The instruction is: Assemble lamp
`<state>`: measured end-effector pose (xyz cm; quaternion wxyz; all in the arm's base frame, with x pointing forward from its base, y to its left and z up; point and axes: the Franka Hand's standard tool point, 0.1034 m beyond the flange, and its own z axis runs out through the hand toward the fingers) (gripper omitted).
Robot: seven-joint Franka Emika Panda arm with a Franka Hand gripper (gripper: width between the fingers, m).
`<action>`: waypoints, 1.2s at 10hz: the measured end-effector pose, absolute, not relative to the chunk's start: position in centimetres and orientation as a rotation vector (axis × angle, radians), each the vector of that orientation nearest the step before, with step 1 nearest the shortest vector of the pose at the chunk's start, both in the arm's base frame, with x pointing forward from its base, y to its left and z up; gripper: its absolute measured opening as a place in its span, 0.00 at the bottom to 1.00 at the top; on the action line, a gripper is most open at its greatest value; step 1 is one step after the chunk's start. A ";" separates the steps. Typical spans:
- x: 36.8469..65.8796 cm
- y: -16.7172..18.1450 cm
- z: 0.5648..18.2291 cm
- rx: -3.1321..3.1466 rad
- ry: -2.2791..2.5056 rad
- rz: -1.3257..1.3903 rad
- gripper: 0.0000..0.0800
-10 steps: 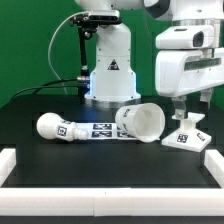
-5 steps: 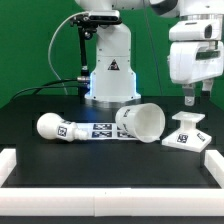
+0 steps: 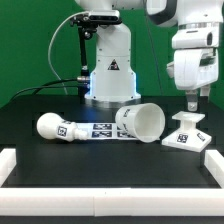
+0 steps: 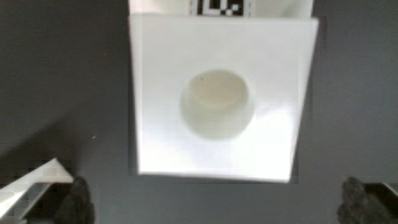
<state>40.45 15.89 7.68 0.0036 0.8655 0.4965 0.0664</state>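
Since the earlier frames the gripper [image 3: 191, 103] has moved sideways over the base [image 3: 186, 133] and now hangs clear above it, touching nothing. Its fingers [image 4: 50, 196] are spread wide and hold nothing. In the wrist view they show only as dark tips at either side, with the base lying below and between them.

From above, the base [image 4: 222, 95] is a white block with an oval socket [image 4: 217, 100] sunk in its middle and a black-and-white tag at one end. It stands upright on the black table [image 3: 100, 160], close to the table's edge on the exterior view's right.

Just beside the base, toward the middle of the table, the shade [image 3: 140, 122] lies on its side with its wide mouth turned toward the base. I cannot tell whether the two touch.

Beyond the shade, the marker board [image 3: 100, 130] lies flat, with the shade's narrow end over one end of it.

The bulb [image 3: 55, 127] lies on its side at the board's other end, toward the table's edge on the exterior view's left, its round head pointing to that edge and its tagged neck toward the board.
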 end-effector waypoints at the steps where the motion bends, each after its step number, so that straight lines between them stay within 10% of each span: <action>1: 40.4 15.4 7.1 2.701 1.581 0.211 0.87; 8: 39.6 15.1 4.0 2.749 1.565 0.184 0.87; 10: 39.6 15.1 4.0 2.749 1.565 0.184 0.66; 12: 39.6 15.1 4.0 2.749 1.565 0.184 0.66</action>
